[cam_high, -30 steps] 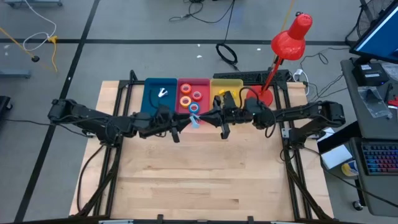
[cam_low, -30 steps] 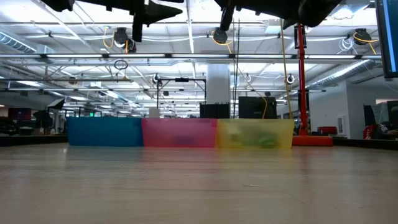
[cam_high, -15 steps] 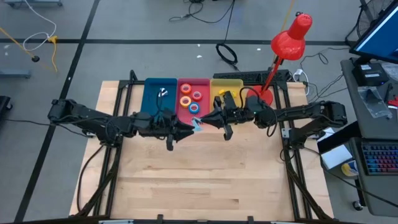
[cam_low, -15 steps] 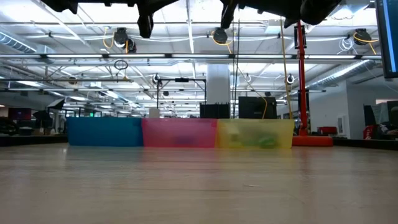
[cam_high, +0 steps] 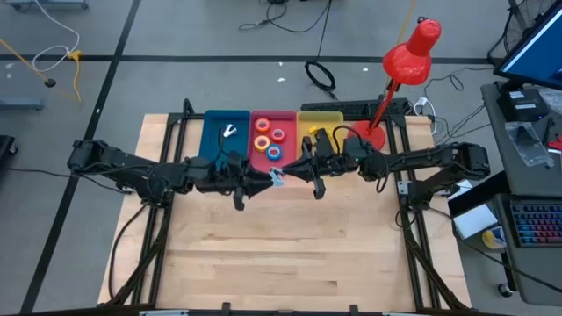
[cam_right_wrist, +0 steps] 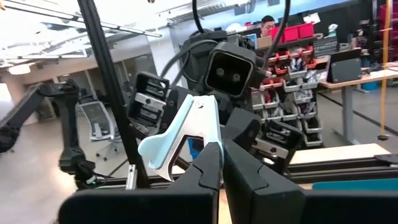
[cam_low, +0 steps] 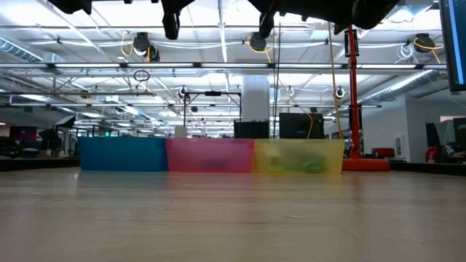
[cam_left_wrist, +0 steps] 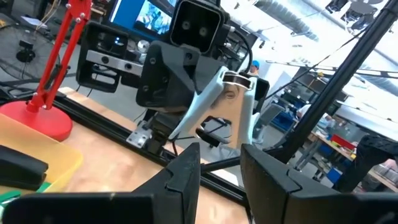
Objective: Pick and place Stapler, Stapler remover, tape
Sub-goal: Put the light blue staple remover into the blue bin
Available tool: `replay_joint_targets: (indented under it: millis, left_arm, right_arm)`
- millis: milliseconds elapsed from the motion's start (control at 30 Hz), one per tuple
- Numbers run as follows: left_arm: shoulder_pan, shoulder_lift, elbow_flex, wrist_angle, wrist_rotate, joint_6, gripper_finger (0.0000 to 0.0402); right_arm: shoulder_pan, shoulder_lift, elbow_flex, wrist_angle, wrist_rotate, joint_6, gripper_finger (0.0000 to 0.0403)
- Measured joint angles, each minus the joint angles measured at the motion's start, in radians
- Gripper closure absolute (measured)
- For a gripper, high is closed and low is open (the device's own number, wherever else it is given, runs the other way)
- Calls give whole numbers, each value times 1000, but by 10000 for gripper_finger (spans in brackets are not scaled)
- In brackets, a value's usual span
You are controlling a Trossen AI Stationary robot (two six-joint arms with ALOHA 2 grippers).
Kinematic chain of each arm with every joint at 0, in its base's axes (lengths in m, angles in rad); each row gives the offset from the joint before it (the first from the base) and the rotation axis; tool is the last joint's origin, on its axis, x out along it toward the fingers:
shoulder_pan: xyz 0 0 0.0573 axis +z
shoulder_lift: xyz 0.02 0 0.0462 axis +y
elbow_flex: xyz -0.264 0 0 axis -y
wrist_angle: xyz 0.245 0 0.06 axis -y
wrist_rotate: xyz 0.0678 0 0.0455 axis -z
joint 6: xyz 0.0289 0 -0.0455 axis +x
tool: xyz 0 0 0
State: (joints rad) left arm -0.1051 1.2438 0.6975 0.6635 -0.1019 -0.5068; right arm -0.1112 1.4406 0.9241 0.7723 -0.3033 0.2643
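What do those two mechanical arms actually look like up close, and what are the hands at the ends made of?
Both are slim, dark, jointed arms with black cables looping along them. The left gripper and right gripper each end in two blocky, matte black fingers with angled faces. Behind the fingers sits a boxy black wrist housing carrying a small camera with two round lenses.

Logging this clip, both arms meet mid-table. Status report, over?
Left gripper jaws part open, empty, in the air just short of the pink bin. Right gripper jaws shut on the staple remover. Nothing blocking.
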Motion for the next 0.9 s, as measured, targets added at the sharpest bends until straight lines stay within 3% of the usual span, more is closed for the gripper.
replay_joint_targets:
  millis: [333,600,900]
  left_arm:
    - [1,0,0,-3,21,-26,286]
    - [0,-12,-1,-45,110,-30,286]
    - [4,-6,-1,11,73,-48,286]
  right_arm:
    - [-3,0,0,-6,33,-39,403]
    - [-13,-7,-1,-14,43,-14,403]
    - [-10,-8,-1,-28,16,-15,403]
